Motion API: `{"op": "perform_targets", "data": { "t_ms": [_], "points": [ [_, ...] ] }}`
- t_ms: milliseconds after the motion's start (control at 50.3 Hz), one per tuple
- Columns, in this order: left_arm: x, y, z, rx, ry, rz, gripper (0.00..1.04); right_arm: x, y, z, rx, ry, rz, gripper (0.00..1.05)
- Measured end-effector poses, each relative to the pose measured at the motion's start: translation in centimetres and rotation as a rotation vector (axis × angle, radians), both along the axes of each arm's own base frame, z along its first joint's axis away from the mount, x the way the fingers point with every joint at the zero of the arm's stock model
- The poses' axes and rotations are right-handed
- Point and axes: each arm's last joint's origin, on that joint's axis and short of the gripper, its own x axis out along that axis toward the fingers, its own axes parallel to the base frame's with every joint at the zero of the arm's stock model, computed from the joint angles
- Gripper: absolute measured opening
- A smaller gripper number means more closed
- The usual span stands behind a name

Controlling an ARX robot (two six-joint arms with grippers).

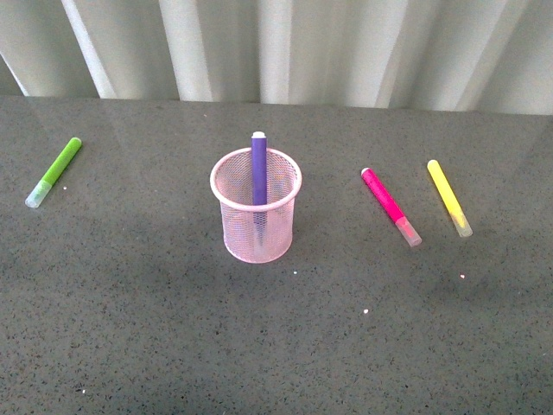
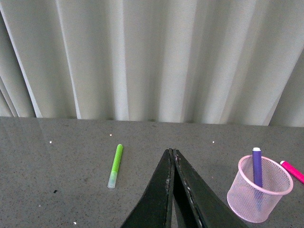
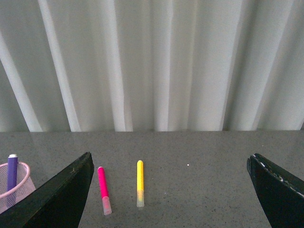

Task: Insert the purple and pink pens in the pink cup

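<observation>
One of two done: the purple pen [image 1: 258, 169] stands in the pink cup [image 1: 285, 232]; the pink pen [image 1: 389, 206] lies on the table [image 1: 173, 328]. Left gripper [image 2: 172, 153] clenched empty, right gripper [image 3: 171, 157] spread wide.

We are reading no text, label, brand, number or sign in any of the three views. We are checking the barrels of the purple pen [image 1: 258, 169], the pink pen [image 1: 386, 203], the green marker [image 1: 57, 169] and the yellow marker [image 1: 445, 192]: any print on them is too small to tell. We are seeing only plain mesh on the pink cup [image 1: 238, 238].
</observation>
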Motion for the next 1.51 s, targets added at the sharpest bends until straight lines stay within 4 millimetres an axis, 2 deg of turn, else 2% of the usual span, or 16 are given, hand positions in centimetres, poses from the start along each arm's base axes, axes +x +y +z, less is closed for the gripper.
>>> {"op": "perform_targets", "data": {
  "t_ms": [497,616,695,795,874,1013,1093,1172,1212,1232,1311,1351,1510],
  "points": [
    [-1.4,0.0,-0.3,0.000,0.006,0.001,0.05,0.0,0.0,0.0,0.000,0.000,0.000,0.98],
    [-1.4,0.0,-0.3,0.000,0.005,0.001,0.31,0.0,0.0,0.0,0.000,0.000,0.000,0.98],
    [-1.4,0.0,-0.3,0.000,0.006,0.001,0.49,0.2,0.0,0.4,0.086,-0.027,0.094,0.98],
    [-1.4,0.0,-0.3,0.000,0.006,0.001,0.67,1.1,-0.2,2.0,0.158,-0.078,0.099,0.98],
    [-1.4,0.0,-0.3,0.000,0.006,0.001,0.79,2.4,-0.4,4.0,0.158,-0.146,0.082,0.98],
    [-1.4,0.0,-0.3,0.002,0.006,0.001,1.00,6.3,-0.8,8.0,0.142,-0.254,0.043,0.98],
    [-1.4,0.0,-0.3,0.002,0.006,0.001,0.97,9.7,-0.9,9.6,0.138,-0.236,0.038,0.98],
    [-1.4,0.0,-0.3,0.003,0.006,0.001,0.98,13.3,-0.9,10.1,0.128,-0.168,0.017,0.98],
    [-1.4,0.0,-0.3,0.003,0.006,0.001,0.98,16.1,-0.8,10.0,0.121,-0.079,0.005,0.98],
    [-1.4,0.0,-0.3,0.003,0.006,0.001,0.98,16.7,-0.7,9.9,0.121,-0.056,-0.001,0.98],
    [-1.4,0.0,-0.3,0.003,0.006,0.001,0.98,24.2,0.1,7.7,0.070,0.197,-0.024,0.98],
    [-1.4,0.0,-0.3,0.003,0.006,0.001,0.98,26.6,0.5,6.7,0.051,0.283,-0.044,0.98],
    [-1.4,0.0,-0.3,0.003,0.006,0.001,0.98,32.2,2.3,3.4,-0.027,0.503,-0.039,0.98]
  ]
}}
